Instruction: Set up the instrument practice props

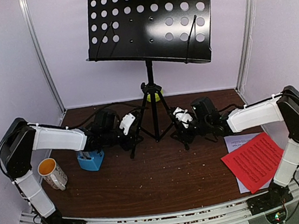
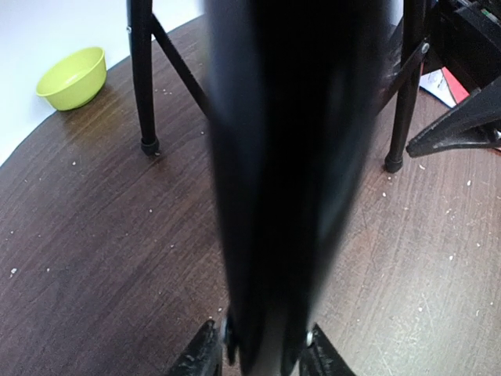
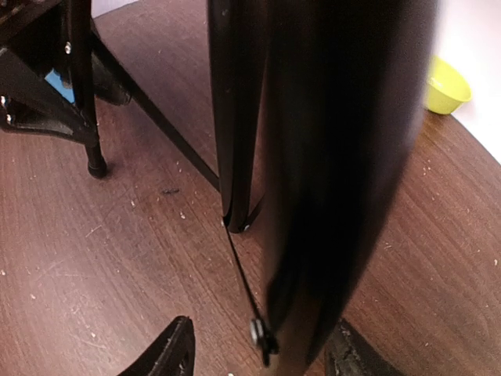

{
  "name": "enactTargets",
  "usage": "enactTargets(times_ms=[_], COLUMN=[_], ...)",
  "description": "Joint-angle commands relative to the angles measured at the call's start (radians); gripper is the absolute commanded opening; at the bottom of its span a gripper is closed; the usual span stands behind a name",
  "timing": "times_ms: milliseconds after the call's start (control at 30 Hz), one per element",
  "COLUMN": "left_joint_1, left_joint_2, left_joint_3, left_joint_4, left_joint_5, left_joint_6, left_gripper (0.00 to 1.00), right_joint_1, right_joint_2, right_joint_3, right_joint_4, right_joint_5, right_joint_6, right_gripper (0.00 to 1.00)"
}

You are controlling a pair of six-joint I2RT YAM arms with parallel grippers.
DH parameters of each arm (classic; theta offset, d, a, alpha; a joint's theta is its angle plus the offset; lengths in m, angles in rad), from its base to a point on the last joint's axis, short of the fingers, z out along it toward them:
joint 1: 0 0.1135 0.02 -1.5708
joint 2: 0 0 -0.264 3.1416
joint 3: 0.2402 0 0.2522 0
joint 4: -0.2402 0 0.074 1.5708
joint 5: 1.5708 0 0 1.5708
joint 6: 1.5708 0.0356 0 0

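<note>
On the brown wooden desk [image 1: 162,168], left fingers [image 2: 200,356] closing round one leg of the black perforated-metal tripod music stand [image 1: 155,45], right fingers [image 3: 176,352] spread round another; uneven pull could topple it.

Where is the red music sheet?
From above, the red sheet lies near the table's front right corner, atop a white sheet, beside the right arm.

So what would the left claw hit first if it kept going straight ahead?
The left claw would meet the stand's black leg almost at once; it sits between the fingers, though blur hides the exact gap.
</note>
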Motion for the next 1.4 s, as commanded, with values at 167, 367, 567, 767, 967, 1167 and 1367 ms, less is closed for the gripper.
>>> enactTargets(times_ms=[167,367,567,767,967,1167,1367], left_joint_1=[0.010,0.011,0.020,0.024,0.026,0.026,0.026], left_joint_2=[0.013,-0.023,-0.093,-0.162,-0.212,-0.220,-0.106], left_joint_3=[0.028,-0.022,-0.084,-0.170,-0.252,-0.302,-0.171], left_joint_4=[0.012,0.015,-0.010,-0.028,-0.021,0.010,-0.003], left_joint_5=[0.037,0.034,0.018,0.009,-0.004,-0.004,-0.012], left_joint_6=[0.006,0.000,-0.008,-0.012,-0.041,-0.078,-0.097], left_gripper=[0.15,0.00,0.00,0.00,0.00,0.00,0.00], right_joint_1=[-0.008,-0.010,-0.025,-0.028,-0.030,-0.032,-0.033], right_joint_2=[0.023,-0.005,-0.073,-0.151,-0.245,-0.280,-0.161], right_joint_3=[0.031,0.013,-0.013,-0.044,-0.176,-0.237,-0.103], right_joint_4=[0.027,-0.007,-0.076,-0.192,-0.214,-0.156,-0.163], right_joint_5=[-0.010,-0.001,0.037,0.086,0.094,0.094,0.100], right_joint_6=[0.005,-0.008,0.009,0.068,0.123,0.169,0.167], right_gripper=[0.30,0.09,0.00,0.00,0.00,0.00,0.00])
